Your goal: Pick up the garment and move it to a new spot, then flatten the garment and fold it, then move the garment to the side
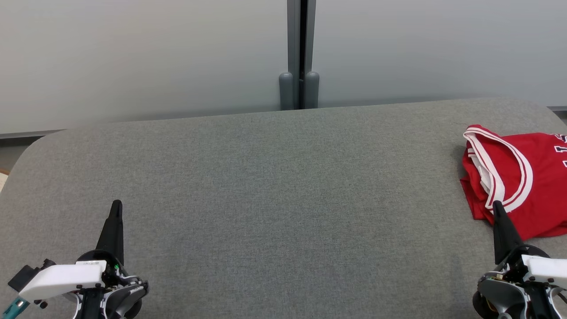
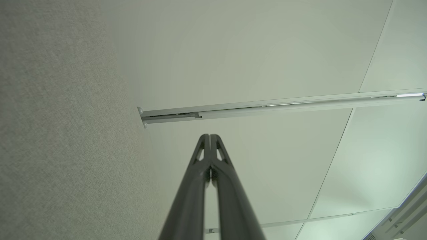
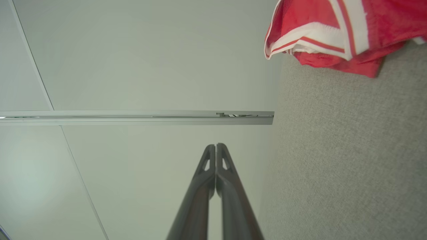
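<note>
The garment (image 1: 518, 179) is a red jersey with white trim, lying folded at the right edge of the grey table (image 1: 274, 199); part of it runs off the head view. My right gripper (image 1: 497, 204) is shut and empty at the lower right, its tip overlapping the garment's near edge in that view. In the right wrist view the garment (image 3: 337, 33) sits at the upper right, well away from the closed right gripper (image 3: 216, 145). My left gripper (image 1: 116, 204) is shut and empty at the lower left, and its tips (image 2: 210, 136) meet in the left wrist view.
Pale partition panels (image 1: 141, 57) stand behind the table, joined by a grey post (image 1: 300, 53) at the middle. The table's far corners are rounded. Bare grey cloth stretches between the two grippers.
</note>
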{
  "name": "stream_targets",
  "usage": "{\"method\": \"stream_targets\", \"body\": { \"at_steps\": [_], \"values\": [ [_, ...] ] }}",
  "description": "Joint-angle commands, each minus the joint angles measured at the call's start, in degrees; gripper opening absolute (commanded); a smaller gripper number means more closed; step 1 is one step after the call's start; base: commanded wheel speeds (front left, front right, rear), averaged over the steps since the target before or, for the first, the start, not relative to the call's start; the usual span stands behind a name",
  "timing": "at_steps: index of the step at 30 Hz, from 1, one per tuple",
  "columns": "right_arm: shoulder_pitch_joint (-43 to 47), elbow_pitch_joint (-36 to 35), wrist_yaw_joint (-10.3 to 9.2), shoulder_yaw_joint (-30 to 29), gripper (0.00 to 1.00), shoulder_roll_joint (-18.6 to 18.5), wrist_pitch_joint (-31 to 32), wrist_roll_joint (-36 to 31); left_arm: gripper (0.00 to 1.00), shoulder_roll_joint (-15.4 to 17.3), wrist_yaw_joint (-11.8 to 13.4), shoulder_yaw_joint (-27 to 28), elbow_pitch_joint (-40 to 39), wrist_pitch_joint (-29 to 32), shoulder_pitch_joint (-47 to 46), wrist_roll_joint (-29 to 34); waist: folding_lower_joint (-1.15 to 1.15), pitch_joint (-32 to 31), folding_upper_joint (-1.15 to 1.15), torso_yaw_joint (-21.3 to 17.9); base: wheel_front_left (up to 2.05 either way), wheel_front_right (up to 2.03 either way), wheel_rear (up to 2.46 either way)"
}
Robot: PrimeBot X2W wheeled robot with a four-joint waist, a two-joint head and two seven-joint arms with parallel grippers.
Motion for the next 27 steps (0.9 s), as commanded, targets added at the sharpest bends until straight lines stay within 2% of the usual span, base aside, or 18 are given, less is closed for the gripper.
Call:
{"method": "stream_targets", "body": {
  "at_steps": [1,27],
  "values": [
    [-0.58,0.05,0.00,-0.12,0.00,-0.10,0.26,-0.01,0.00,0.12,-0.25,0.23,0.08,0.06,-0.53,-0.13,0.00,0.00,0.00,0.00,0.00,0.00,0.00],
    [-0.60,0.07,0.00,-0.31,0.00,0.06,0.44,-0.28,0.00,0.07,-0.25,0.31,0.07,0.12,-0.53,-0.02,0.00,0.00,0.00,0.00,0.00,0.00,0.00]
  ]
}}
